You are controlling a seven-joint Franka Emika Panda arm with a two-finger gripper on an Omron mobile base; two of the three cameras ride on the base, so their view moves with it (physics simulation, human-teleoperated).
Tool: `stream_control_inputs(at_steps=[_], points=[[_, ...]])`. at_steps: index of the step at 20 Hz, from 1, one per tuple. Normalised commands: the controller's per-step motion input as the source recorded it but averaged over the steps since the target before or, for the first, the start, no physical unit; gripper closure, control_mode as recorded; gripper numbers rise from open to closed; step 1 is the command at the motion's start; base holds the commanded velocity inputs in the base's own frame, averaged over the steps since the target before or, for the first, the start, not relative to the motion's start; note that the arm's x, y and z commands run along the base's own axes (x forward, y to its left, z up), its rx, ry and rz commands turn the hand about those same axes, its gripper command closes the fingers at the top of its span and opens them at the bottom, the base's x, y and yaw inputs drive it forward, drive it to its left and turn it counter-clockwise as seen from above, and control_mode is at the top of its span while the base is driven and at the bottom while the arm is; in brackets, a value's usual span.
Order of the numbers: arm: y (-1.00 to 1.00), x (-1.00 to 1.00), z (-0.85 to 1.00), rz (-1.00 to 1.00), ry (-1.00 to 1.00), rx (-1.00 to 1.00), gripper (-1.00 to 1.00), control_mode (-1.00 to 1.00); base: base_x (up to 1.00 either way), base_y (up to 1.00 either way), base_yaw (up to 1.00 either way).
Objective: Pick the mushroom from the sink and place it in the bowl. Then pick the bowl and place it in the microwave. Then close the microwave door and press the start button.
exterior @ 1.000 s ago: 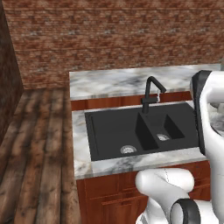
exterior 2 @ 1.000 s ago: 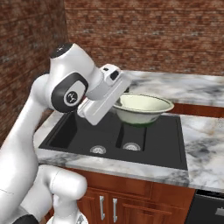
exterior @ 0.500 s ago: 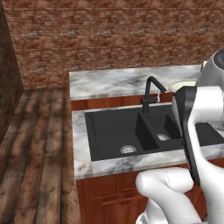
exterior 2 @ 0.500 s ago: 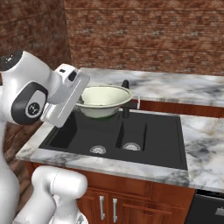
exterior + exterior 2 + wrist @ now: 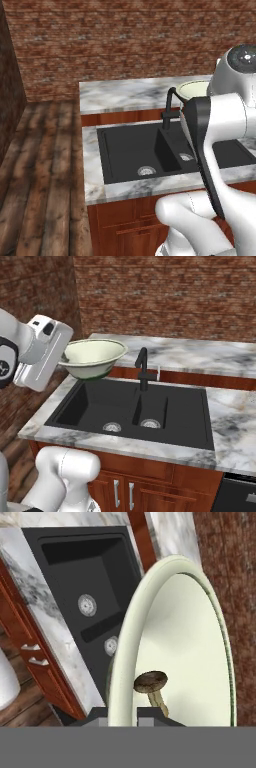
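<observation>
Swinging left across both base views since the earlier frames, the arm now carries the bowl (image 5: 95, 357) from above the sink's right side to above its far left corner; the sink and counter stay put in both views, so the base has not moved.

Nearest in the right base view, the white hand sits at the left edge, its gripper (image 5: 64, 359) pinching the bowl's near left rim; the fingers themselves are too hidden there to make out; in the hand view the gripper (image 5: 121, 713) clamps the rim from both sides, one fingertip outside the wall and one inside. Bowl is held clear of the counter, roughly level, hanging above the sink's (image 5: 190, 421) far left corner; from the left base view only a slice of the bowl (image 5: 192, 90) shows past the arm, behind the faucet (image 5: 170, 107).

Mushroom (image 5: 151, 687) lies inside the bowl, dark cap toward the rim, pale stem pointing toward the fingers.

Below, both black basins show, each with a round drain (image 5: 112, 427); the faucet (image 5: 143, 368) stands at the sink's far edge, just right of the bowl. Marble counter (image 5: 230, 431) frames the sink; beyond it, a brick wall (image 5: 170, 296).
</observation>
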Motion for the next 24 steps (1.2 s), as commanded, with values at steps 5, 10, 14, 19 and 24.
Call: stream_control_inputs(at_steps=[5, 10, 14, 19, 24], points=[[0.01, 0.00, -0.01, 0.01, 0.00, 0.02, 1.00, -1.00, 0.00, 0.00, 0.00], [0.00, 0.00, -0.21, 0.02, -0.04, 0.01, 1.00, -1.00, 0.00, 0.00, 0.00], [0.00, 0.00, -0.10, 0.02, -0.05, 0.01, 1.00, -1.00, 0.00, 0.00, 0.00], [0.00, 0.00, 0.00, 0.00, 0.00, 0.00, 1.00, -1.00, 0.00, 0.00, 0.00], [0.00, 0.00, 0.00, 0.00, 0.00, 0.00, 1.00, -1.00, 0.00, 0.00, 0.00]])
